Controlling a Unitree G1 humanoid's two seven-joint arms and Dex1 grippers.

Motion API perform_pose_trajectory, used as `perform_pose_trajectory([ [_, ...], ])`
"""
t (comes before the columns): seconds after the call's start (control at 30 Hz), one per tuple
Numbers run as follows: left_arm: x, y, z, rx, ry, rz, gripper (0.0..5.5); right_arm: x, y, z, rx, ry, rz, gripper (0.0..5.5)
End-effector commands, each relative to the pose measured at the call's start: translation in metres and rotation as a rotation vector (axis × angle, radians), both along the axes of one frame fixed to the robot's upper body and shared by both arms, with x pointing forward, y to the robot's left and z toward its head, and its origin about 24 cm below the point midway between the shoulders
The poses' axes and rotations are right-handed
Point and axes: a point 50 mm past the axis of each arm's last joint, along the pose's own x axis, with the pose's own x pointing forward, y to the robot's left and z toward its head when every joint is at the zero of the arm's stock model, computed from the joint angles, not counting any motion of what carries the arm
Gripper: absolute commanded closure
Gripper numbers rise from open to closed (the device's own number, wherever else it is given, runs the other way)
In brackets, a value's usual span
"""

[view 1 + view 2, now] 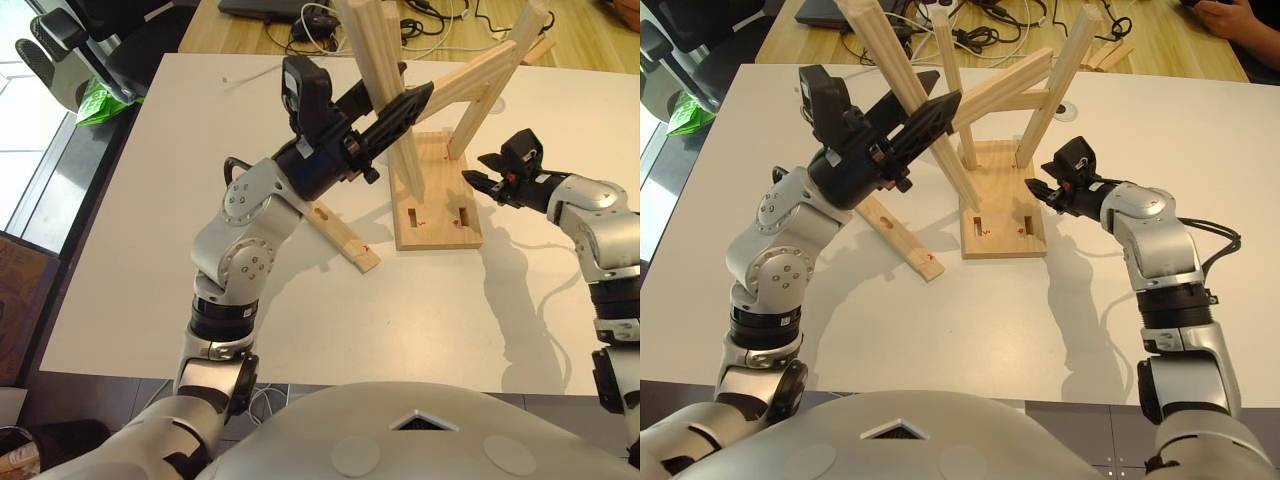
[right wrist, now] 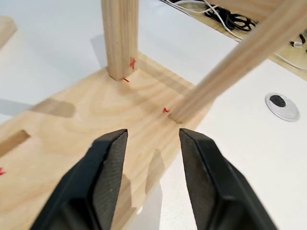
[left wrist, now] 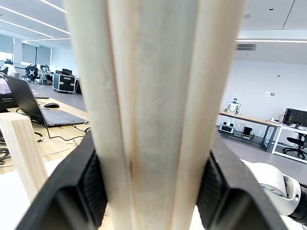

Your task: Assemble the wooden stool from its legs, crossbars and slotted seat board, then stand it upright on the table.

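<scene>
The left gripper (image 1: 400,108) is clamped on a tilted leg (image 1: 362,40) above the seat board (image 1: 437,232), which lies flat on the bench (image 1: 150,250). The right gripper (image 2: 152,143) hangs open just beside the board's edge. With nothing pinning the board, a skewed push could slide it or lever the seated legs (image 1: 472,115) loose. The two far slots hold legs and the two near slots (image 1: 413,215) are empty. A spare leg (image 1: 345,240) lies nearby.
</scene>
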Motion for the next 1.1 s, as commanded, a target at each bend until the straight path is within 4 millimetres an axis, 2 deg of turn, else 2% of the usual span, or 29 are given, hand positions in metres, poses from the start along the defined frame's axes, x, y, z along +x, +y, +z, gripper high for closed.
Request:
perform_pose_trajectory([
  [0.03, 0.010, 0.000, 0.006, 0.055, -0.035, 0.087, 3.44, 0.006, -0.003, -0.015, -0.057, 0.044, -0.052, 3.53],
  [0.17, 0.016, 0.005, 0.012, 0.028, -0.087, 0.165, 3.44, -0.001, -0.002, -0.031, 0.052, 0.159, -0.090, 3.53],
  [0.37, 0.015, 0.016, 0.009, 0.011, -0.072, 0.168, 3.44, -0.008, 0.006, -0.039, 0.164, 0.227, -0.106, 3.53],
  [0.63, 0.010, 0.031, -0.012, -0.022, -0.018, 0.080, 3.44, 0.001, 0.031, -0.033, 0.181, 0.201, -0.045, 3.53],
  [0.83, 0.012, 0.033, -0.031, 0.051, -0.021, 0.040, 3.44, 0.010, 0.047, -0.029, 0.180, 0.197, 0.013, 3.53],
  [0.97, 0.009, 0.028, -0.040, 0.140, -0.050, -0.006, 3.44, 0.011, 0.046, -0.011, 0.199, 0.166, 0.087, 3.53],
  [1.1, 0.002, 0.028, -0.036, 0.134, -0.074, 0.010, 3.44, -0.015, 0.030, 0.022, 0.242, 0.131, 0.284, 3.53],
])
